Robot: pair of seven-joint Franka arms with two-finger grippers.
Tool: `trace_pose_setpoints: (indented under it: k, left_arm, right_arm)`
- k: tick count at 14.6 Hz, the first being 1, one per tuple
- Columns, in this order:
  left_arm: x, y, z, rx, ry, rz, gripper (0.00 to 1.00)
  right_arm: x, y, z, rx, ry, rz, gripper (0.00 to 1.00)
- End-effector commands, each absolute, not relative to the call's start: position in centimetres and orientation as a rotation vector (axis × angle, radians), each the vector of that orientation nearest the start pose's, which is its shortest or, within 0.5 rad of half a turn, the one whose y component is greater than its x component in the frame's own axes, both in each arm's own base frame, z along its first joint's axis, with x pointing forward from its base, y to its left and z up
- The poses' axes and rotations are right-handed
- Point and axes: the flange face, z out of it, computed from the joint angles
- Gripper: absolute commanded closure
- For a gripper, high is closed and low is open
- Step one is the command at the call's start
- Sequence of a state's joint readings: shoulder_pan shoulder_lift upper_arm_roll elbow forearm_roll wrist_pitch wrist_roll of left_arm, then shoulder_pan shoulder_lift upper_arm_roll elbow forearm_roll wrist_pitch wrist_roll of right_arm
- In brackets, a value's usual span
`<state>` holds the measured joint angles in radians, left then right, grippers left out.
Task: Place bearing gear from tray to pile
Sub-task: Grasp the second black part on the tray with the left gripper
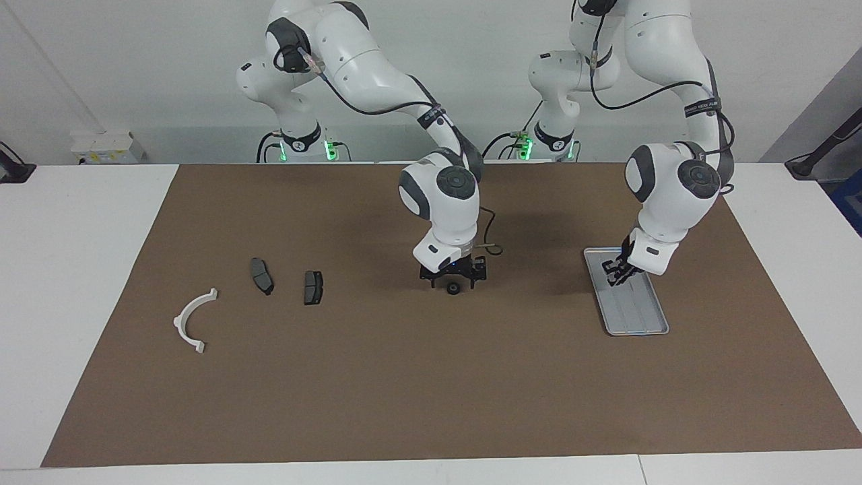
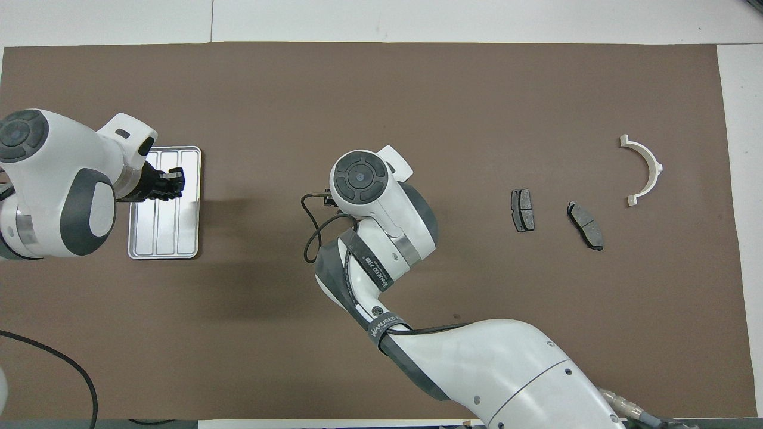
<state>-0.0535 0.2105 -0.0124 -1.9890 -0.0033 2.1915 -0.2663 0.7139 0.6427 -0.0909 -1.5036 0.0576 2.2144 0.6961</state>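
The bearing gear (image 1: 454, 288), a small black ring, lies on the brown mat mid-table. My right gripper (image 1: 453, 279) hangs open just above it, jaws spread to either side; in the overhead view the right arm's wrist hides both. The silver tray (image 1: 640, 316) (image 2: 164, 232) lies toward the left arm's end and looks bare. My left gripper (image 1: 614, 272) (image 2: 173, 182) is shut over the tray's middle; I cannot see anything in it. The pile is two dark pads (image 1: 262, 275) (image 1: 313, 287) and a white curved bracket (image 1: 194, 320) toward the right arm's end.
A brown mat (image 1: 404, 391) covers most of the white table. The pads (image 2: 523, 210) (image 2: 585, 224) and the bracket (image 2: 644, 170) lie apart from each other. The right arm's cable loops beside its wrist (image 2: 310, 232).
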Motion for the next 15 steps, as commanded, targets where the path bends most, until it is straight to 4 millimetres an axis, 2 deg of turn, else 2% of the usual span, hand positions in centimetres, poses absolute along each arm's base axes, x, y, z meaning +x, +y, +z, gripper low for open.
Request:
trace_pose_setpoints:
  k: [1,2,3,4,5,7,9,11,13,15]
  left_arm:
    - [58.6,-3.7,36.9,-3.129,-0.346,0.039,1.0]
    - [58.6,-3.8,36.9,-3.129,-0.348,0.041,1.0]
    - [58.5,-4.6,37.0,-3.135,-0.367,0.041,1.0]
    - [58.4,-6.3,37.0,-3.137,-0.381,0.041,1.0]
    - [58.3,-6.6,36.9,-3.134,-0.395,0.044,1.0]
    - [58.2,-6.8,37.0,-3.135,-0.397,0.045,1.0]
    - [58.2,-6.8,37.1,-3.136,-0.397,0.042,1.0]
    - [58.1,-6.8,36.9,-3.135,-0.397,0.047,1.0]
    - [58.1,-6.8,36.9,-3.135,-0.397,0.047,1.0]
    - [58.1,-6.8,36.9,-3.135,-0.397,0.047,1.0]
  right_arm:
    - [57.8,43.3,29.1,-3.071,0.105,-0.091,0.04]
    - [57.8,43.4,29.0,-3.072,0.105,-0.089,0.08]
    - [57.7,43.4,28.9,-3.073,0.105,-0.089,0.12]
    - [57.7,43.5,28.9,-3.069,0.108,-0.083,0.16]
    - [57.6,43.5,28.8,-3.064,0.113,-0.077,0.22]
    - [57.6,43.4,28.8,-3.065,0.113,-0.075,0.45]
    - [57.6,43.4,28.8,-3.066,0.113,-0.073,0.57]
    - [57.6,43.3,28.7,-3.068,0.113,-0.07,0.8]
    - [57.6,43.1,28.5,-3.072,0.116,-0.063,0.97]
    - [57.7,42.9,28.6,-3.079,0.112,-0.051,1.0]
